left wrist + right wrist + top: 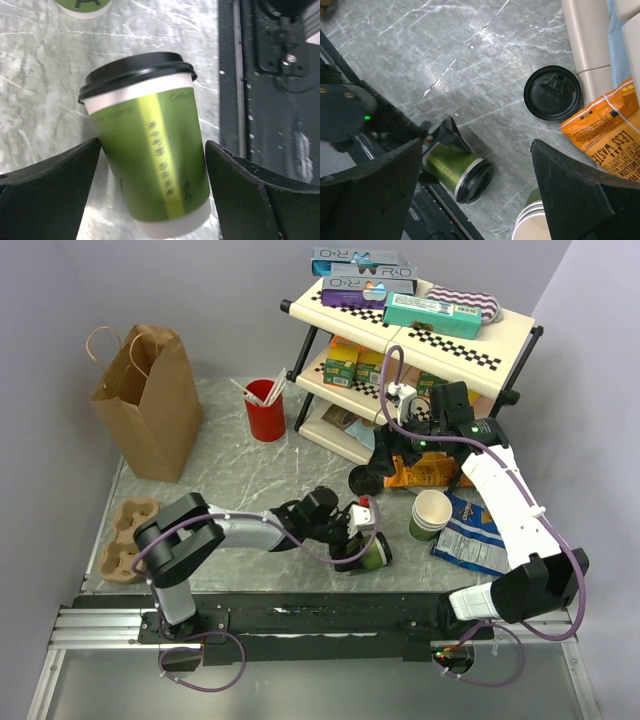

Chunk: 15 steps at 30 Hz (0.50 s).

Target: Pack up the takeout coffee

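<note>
The takeout coffee [150,145], a green cup with a black lid, lies on its side on the table near the front rail. It also shows in the top view [368,555] and the right wrist view [457,172]. My left gripper [154,142] is open, with its fingers flanking the cup's body from the base end. The left finger touches the cup and a thin gap shows at the right finger. In the top view my left gripper [358,540] is low at the table. My right gripper [476,142] is open and empty, above the table beside the shelf [388,455].
A loose black lid [552,92] lies by an orange snack bag [605,130]. A lidless stack of green cups [430,515] and a blue bag [475,535] sit at the right. A red cup [265,410], brown paper bag [150,405], cup carrier [125,535] and shelf [420,340] stand around.
</note>
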Available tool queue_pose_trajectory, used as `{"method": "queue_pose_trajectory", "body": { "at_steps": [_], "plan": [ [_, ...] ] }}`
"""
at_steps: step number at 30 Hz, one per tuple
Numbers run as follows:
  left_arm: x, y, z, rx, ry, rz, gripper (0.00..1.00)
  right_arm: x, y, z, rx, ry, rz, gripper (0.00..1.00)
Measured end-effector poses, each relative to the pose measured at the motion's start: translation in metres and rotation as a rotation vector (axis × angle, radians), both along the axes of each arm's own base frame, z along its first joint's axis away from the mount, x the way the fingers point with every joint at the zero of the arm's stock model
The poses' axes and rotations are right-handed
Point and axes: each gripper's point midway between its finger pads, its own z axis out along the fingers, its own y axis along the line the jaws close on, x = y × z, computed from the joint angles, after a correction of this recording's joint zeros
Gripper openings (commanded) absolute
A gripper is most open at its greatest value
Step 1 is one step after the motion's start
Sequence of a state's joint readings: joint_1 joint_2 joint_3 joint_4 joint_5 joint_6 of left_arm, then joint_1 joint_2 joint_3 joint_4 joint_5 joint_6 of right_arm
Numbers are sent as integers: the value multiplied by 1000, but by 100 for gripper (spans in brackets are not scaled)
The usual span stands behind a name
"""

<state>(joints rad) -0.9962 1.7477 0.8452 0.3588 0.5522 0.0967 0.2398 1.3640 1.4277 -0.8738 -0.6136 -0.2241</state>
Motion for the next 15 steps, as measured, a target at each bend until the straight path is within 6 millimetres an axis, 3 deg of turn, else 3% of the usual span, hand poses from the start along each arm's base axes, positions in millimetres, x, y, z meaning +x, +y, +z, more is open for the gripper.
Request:
{"method": "queue_pose_trajectory", "body": {
  "at_steps": [7, 15],
  "plan": [
    [17, -20, -5, 66, 0, -10, 80, 2, 0, 10, -1, -28, 2, 95],
    [12, -20, -5, 74, 7, -58, 67, 2, -2, 13, -5, -36, -6, 96]
  ]
}}
